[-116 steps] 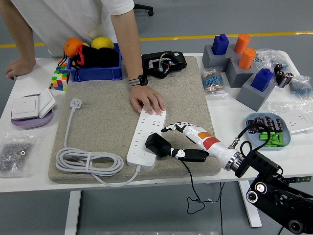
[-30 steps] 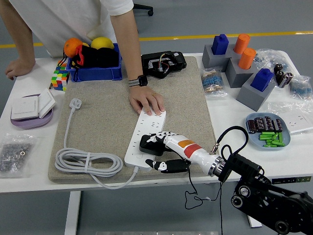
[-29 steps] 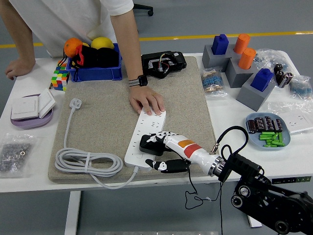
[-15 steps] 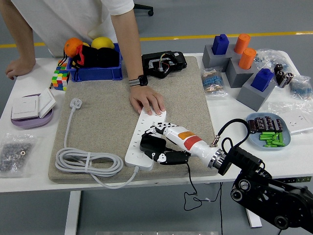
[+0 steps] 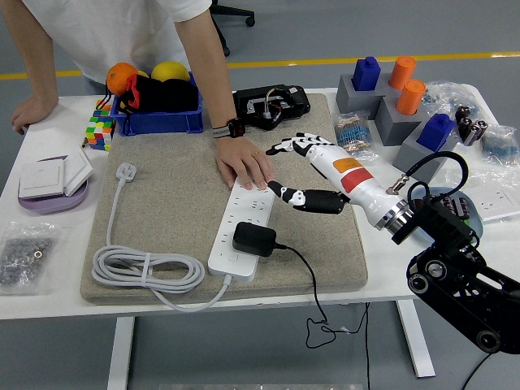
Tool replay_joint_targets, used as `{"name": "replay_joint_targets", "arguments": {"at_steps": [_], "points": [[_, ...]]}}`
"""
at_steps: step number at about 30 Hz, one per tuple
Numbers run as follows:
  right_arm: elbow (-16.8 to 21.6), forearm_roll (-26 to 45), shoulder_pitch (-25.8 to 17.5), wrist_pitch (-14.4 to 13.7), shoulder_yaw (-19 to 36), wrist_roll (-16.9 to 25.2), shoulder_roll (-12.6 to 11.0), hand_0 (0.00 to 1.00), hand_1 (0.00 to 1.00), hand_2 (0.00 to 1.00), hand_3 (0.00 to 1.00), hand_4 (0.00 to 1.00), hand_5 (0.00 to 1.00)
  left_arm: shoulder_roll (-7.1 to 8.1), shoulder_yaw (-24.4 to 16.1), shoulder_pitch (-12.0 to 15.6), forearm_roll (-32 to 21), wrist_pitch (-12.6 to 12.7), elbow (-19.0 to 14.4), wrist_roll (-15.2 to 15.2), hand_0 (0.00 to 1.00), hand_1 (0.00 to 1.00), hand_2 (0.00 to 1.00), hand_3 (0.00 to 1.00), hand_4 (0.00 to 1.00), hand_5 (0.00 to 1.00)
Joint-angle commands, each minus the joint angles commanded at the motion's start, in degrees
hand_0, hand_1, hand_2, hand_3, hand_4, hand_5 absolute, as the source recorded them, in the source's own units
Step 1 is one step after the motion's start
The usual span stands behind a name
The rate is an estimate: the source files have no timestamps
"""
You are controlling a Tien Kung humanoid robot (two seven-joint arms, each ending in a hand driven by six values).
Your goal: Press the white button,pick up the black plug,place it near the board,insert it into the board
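The white power strip [image 5: 240, 227] lies on the beige mat [image 5: 179, 187]. A black plug [image 5: 253, 238] sits on the strip's near end, its thin black cable trailing right and off the table's front edge. My right hand [image 5: 291, 169] hovers above the mat, up and right of the plug, with fingers spread and nothing in them. A person's hand [image 5: 244, 168] presses flat on the strip's far end. The strip's white cord [image 5: 146, 268] lies coiled at the mat's left front.
A blue bin [image 5: 158, 106] with fruit and a black device [image 5: 272, 104] sit at the back. Grey blocks with blue and orange pegs [image 5: 398, 106] stand at the right. A blue dish of parts [image 5: 467, 213] lies near my forearm. A purple dish [image 5: 53, 183] is at the left.
My right hand let go of the black plug and rose up and to the right, away from the strip. The plug now stays on the strip's near end.
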Motion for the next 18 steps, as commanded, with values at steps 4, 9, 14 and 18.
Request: {"name": "replay_joint_targets", "arguments": {"at_steps": [4,9,14,18], "points": [[0.37,-0.93,-1.37,-0.21,5.81,-0.4,-1.16,0.947,0.833,0.789,0.765,0.817,0.692,0.11,-0.37,0.06,0.2,-0.01,0.0,0.08,0.625,0.631,0.64,0.693,0.588,0.375],[0.77,-1.88,-3.61,-0.32,12.67,-0.69,-2.8,0.947,0.833,0.789,0.765,0.817,0.692,0.31,-0.46,-0.01,0.34,-0.05,0.0,0.14,0.625,0.631,0.64,0.693,0.588,0.375],[1.6,-2.48,-6.6,-0.5,19.31,-0.69,-3.27,0.948,0.833,0.789,0.768,0.834,0.7,0.61,0.14,-0.47,0.12,-0.07,0.0,0.09,0.624,0.631,0.64,0.693,0.588,0.375],[2.52,-2.03,-9.57,-0.61,24.74,-0.55,-3.7,0.949,0.834,0.79,0.771,0.848,0.703,0.75,1.04,-1.14,-0.08,-0.1,0.0,0.17,0.624,0.631,0.64,0.692,0.588,0.374]]}}
